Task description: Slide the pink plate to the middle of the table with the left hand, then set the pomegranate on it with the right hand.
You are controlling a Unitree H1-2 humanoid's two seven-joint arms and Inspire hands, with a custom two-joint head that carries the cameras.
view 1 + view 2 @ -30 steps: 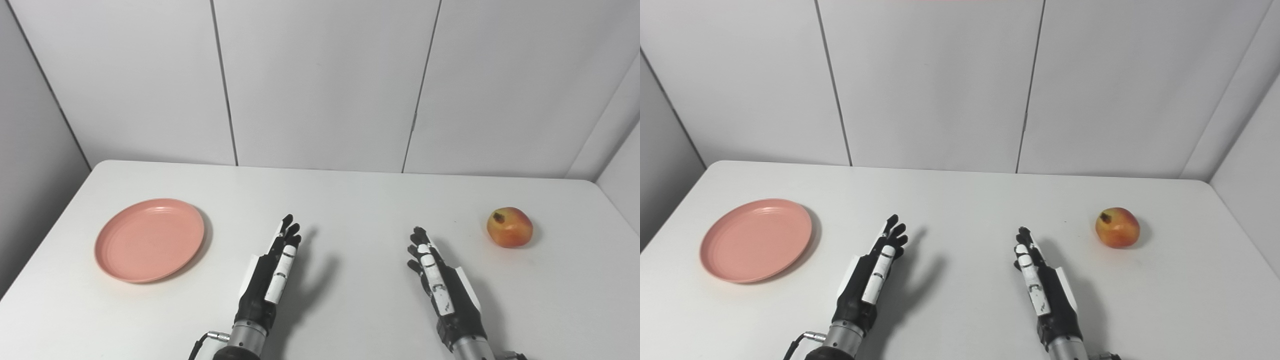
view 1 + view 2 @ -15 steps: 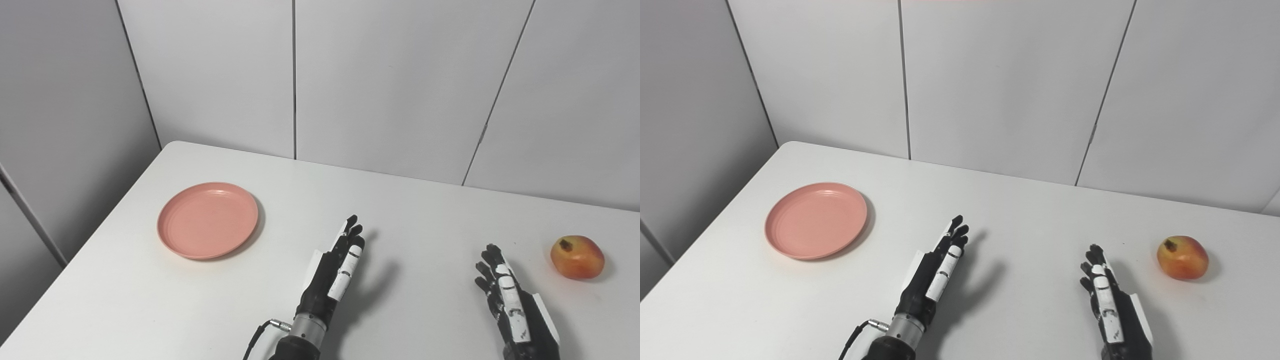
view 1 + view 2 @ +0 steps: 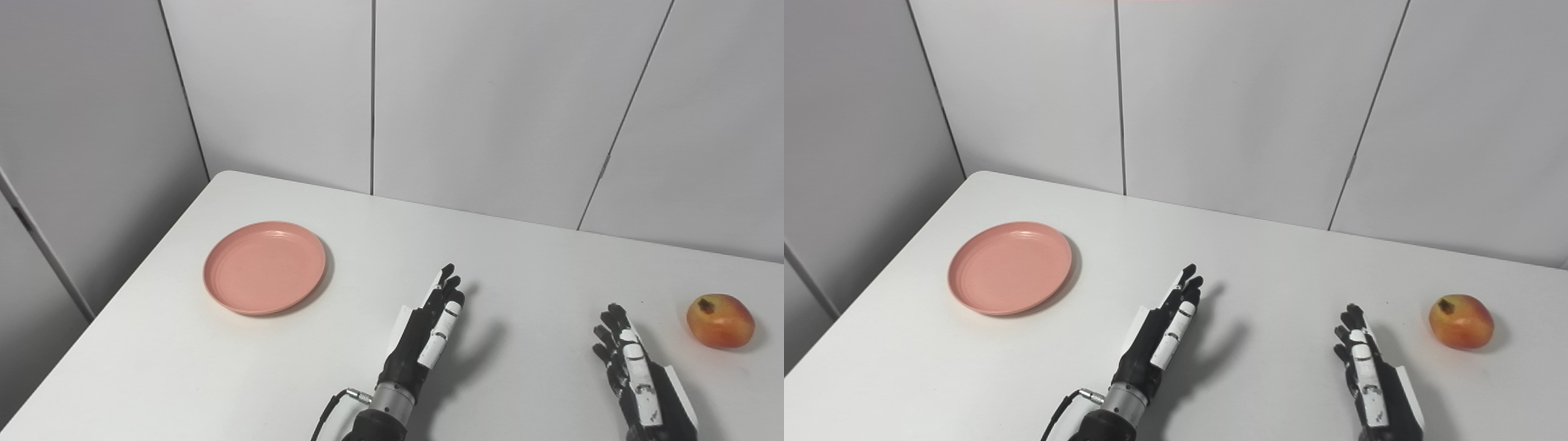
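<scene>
Only our head cameras had swung left; the pink plate point(image 3: 264, 267) lay well left of the left hand point(image 3: 429, 334), the pomegranate point(image 3: 720, 321) beyond the right hand point(image 3: 637, 380). Both hands' fingers were apart, empty. A careless push might tip the plate off the worktop point(image 3: 520, 263).

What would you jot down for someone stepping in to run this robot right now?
Left robot hand: open, holding nothing, above the white table right of the plate.
Right robot hand: open, holding nothing, near the table's front edge, short of the fruit.
Round pink plastic plate: on the table's left side, not touched, bare.
Round red-yellow pomegranate: on the table at far right, apart from both hands.
Done: nothing.
Left: slide the plate to the middle with the left robot hand, then set the pomegranate on it with the right.
</scene>
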